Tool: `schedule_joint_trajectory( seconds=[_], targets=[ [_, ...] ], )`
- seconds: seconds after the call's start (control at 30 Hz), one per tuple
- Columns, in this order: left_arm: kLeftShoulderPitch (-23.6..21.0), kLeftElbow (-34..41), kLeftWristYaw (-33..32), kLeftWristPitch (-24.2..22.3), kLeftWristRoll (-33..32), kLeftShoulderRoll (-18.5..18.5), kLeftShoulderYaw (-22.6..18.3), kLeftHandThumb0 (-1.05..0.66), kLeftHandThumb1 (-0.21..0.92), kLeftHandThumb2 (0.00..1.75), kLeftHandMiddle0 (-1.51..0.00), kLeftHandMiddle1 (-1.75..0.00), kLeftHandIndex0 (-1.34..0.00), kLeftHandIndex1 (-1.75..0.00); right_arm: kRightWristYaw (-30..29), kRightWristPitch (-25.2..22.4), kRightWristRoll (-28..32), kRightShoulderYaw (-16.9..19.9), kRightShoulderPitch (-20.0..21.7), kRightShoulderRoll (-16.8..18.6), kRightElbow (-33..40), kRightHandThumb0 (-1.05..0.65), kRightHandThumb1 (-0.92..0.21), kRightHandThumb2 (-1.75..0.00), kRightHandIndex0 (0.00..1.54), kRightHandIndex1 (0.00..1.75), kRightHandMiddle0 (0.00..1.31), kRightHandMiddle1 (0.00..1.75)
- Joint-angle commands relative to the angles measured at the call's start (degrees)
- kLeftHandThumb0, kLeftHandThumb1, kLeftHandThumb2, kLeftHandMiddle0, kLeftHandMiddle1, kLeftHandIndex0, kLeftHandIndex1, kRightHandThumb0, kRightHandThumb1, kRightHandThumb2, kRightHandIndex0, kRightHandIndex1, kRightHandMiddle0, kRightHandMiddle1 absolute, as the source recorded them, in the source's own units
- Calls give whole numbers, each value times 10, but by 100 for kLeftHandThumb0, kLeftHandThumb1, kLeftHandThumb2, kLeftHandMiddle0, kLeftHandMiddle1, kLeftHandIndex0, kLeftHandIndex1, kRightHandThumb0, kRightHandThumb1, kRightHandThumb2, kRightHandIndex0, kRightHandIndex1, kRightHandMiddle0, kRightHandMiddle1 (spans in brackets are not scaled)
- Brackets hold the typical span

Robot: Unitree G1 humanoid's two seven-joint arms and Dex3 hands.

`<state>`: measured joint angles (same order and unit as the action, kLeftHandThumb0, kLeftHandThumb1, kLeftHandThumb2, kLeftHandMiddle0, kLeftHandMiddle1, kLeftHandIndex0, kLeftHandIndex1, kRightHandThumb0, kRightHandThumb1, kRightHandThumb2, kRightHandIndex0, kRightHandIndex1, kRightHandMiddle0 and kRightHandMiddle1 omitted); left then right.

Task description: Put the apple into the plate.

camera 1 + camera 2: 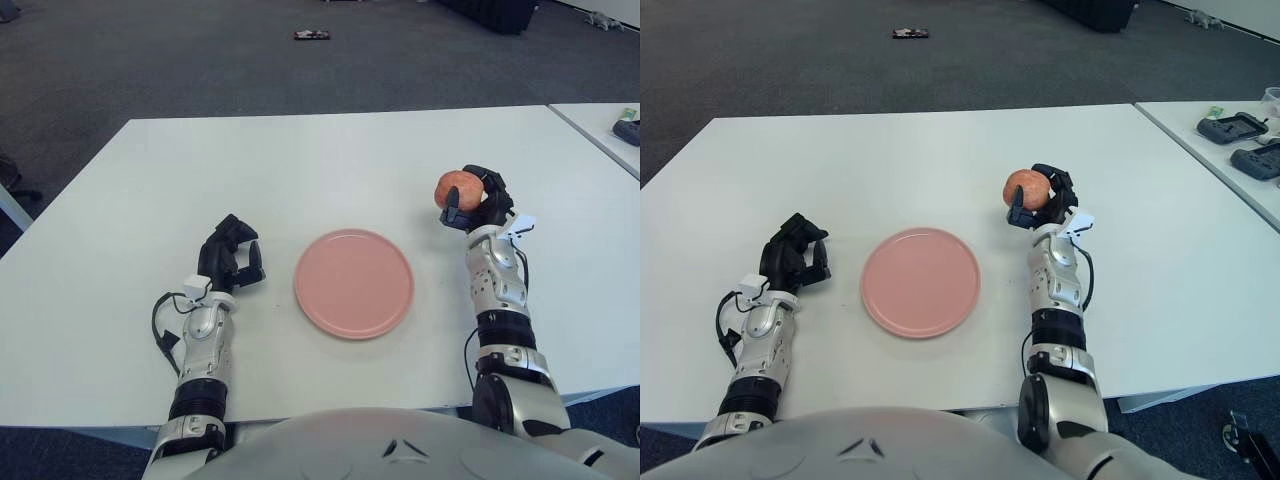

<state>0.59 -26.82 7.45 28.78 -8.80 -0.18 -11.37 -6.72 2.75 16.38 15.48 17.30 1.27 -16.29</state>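
A red-orange apple [458, 186] is held up off the white table [330, 160] by my right hand [474, 200], whose dark fingers are curled around it. It hangs to the right of the pink plate [354, 283], a little beyond the plate's rim. The round plate lies flat near the table's front middle with nothing on it. My left hand [232, 257] shows to the left of the plate, fingers curled and holding nothing.
A second white table [1230, 170] stands at the right with dark devices [1238, 127] on it. A small dark object [312, 36] lies on the grey carpet far behind.
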Motion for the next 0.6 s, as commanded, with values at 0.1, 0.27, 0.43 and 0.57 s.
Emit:
schedule_joint_trajectory(
  seconds=[0.1, 0.27, 0.43, 0.57],
  targets=[
    [37, -34, 3, -12, -11, -12, -1, -52, 22, 145, -124, -175, -69, -175, 24, 1, -7, -40, -18, 22, 70, 0, 9, -175, 95, 165, 68, 175],
    [38, -34, 1, -12, -10, -11, -1, -52, 23, 144, -123, -175, -69, -175, 66, 29, -23, -82, -39, 26, 100, 0, 9, -175, 95, 165, 68, 175],
    [37, -36, 2, -9, -9, -11, -1, -52, 23, 144, -124, -175, -69, -175, 120, 107, -65, -129, -50, 16, 87, 0, 9, -175, 96, 164, 68, 175],
    [38, -35, 4, -8, -13, -13, -1, -52, 22, 145, -124, -175, -69, -175, 136, 176, -128, -170, -60, 6, 79, 0, 10, -175, 97, 162, 69, 175]
  ],
)
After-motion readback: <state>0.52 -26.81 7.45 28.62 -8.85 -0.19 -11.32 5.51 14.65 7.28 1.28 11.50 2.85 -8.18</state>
